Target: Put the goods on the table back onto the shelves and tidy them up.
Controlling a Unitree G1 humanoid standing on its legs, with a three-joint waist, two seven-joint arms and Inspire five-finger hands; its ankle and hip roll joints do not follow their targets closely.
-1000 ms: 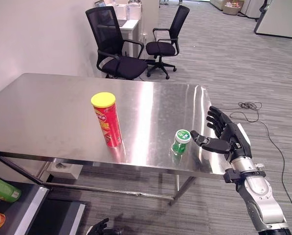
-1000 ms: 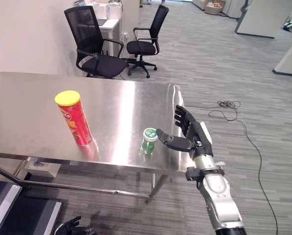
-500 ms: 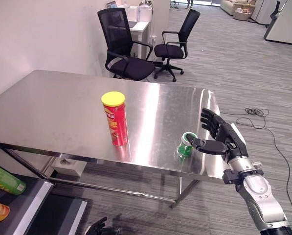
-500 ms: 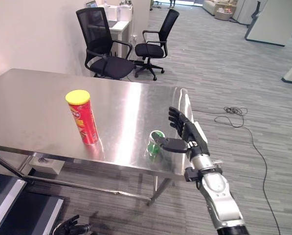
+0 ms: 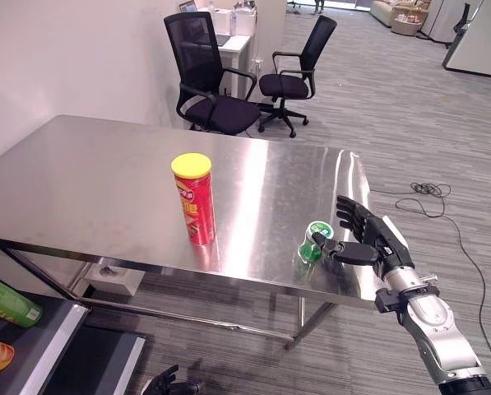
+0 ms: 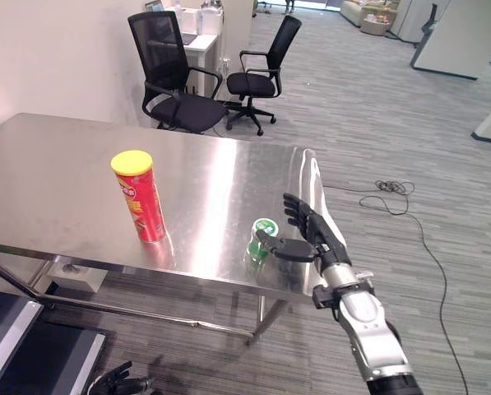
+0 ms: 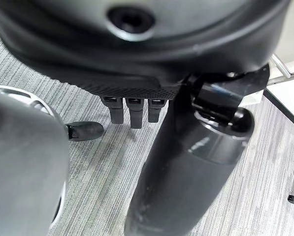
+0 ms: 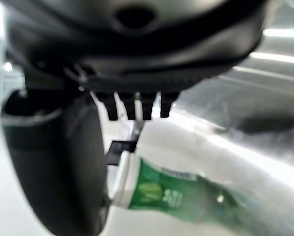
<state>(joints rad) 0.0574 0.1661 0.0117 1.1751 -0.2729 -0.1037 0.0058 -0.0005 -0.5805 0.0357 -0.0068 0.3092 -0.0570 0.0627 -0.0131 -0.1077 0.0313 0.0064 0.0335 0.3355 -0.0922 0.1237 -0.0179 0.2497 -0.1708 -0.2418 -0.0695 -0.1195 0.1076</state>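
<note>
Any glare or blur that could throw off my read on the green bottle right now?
Left eye view: a bright glare streak crosses the steel table, left of the green bottle, which reads sharp beside the right hand. Right wrist view: bottle close and soft-edged, background blurred, table reflections washed out.

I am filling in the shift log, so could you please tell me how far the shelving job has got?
A green can and an orange can are already on the shelf. The tall red can with a yellow lid stands upright on the steel table. The right hand is open beside the small green bottle with a white cap, thumb at its cap, not gripping. Both items remain. The left hand hangs idle above the floor.
</note>
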